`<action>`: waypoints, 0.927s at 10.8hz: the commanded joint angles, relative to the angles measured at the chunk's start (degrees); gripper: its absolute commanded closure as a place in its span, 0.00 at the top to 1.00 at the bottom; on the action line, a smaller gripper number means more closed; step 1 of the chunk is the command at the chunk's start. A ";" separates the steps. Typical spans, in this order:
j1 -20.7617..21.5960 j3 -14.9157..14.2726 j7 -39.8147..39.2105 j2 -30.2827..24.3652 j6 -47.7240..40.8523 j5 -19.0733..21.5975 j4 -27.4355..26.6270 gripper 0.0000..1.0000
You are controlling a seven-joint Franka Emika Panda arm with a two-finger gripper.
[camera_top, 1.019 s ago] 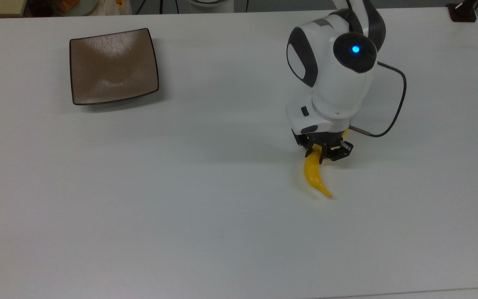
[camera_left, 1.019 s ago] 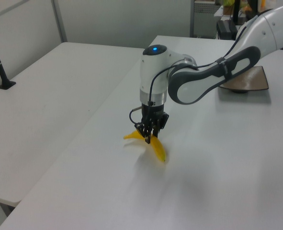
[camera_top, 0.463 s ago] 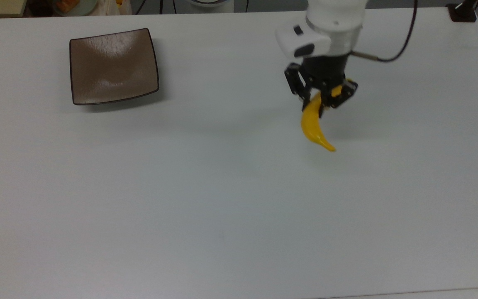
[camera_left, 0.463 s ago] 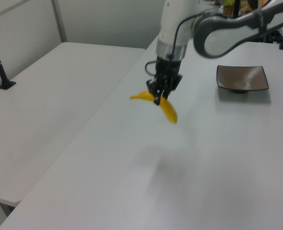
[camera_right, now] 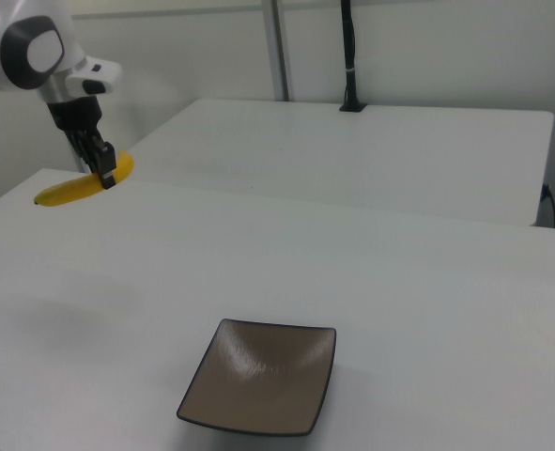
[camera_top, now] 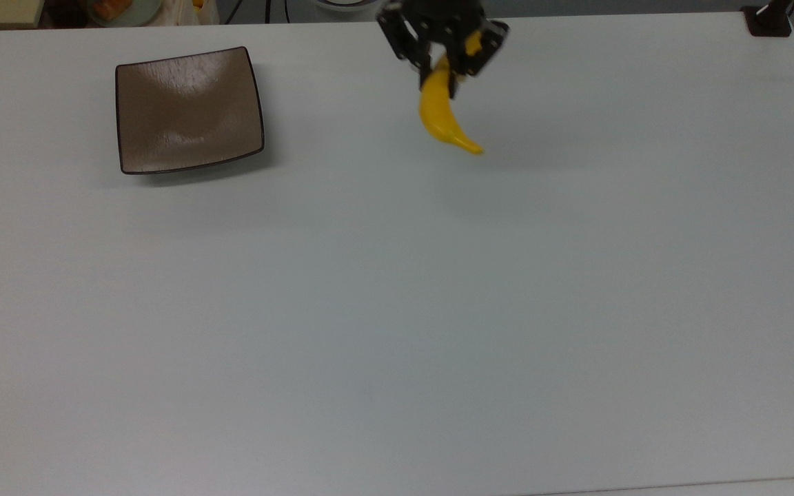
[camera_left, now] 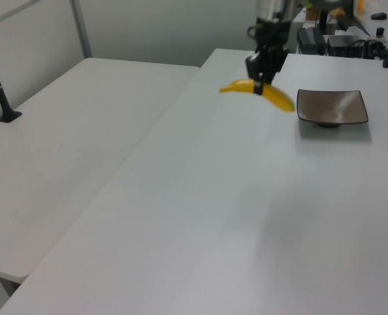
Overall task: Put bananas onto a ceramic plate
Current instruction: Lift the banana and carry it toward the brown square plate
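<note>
One banana (camera_top: 444, 116), bright yellow, smooth and glossy like plastic, curved w/ a tapered tip, hangs in the air clamped near its middle by the gripper (camera_top: 442, 65). Black fingers are closed on it from both sides. In the top view it sits by the table's (camera_top: 397, 310) far edge, roughly mid-width, pointed tip toward the top view's lower right. Its soft shadow falls on the white top below it, so it's clear of the surface. In the left view the banana (camera_left: 259, 93) is near level under the gripper (camera_left: 258, 77), one end toward the plate (camera_left: 332, 107), not touching it. In the right view the banana (camera_right: 82, 187) shows above the table's far left corner area, gripper (camera_right: 106, 176) pinching it from above.

Plate: square, shallow, glossy taupe-brown, thin dark rim, corners turned up a bit. It rests flat near the top view's upper-left corner of the table (camera_top: 189, 109), well apart from the banana. Nothing lies on it. In the right view it's (camera_right: 261, 388) near the front edge, light glare across its dished middle.
</note>
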 commanded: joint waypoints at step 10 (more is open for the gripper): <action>-26.93 -4.07 -41.77 -11.14 -6.08 1.58 -14.14 0.00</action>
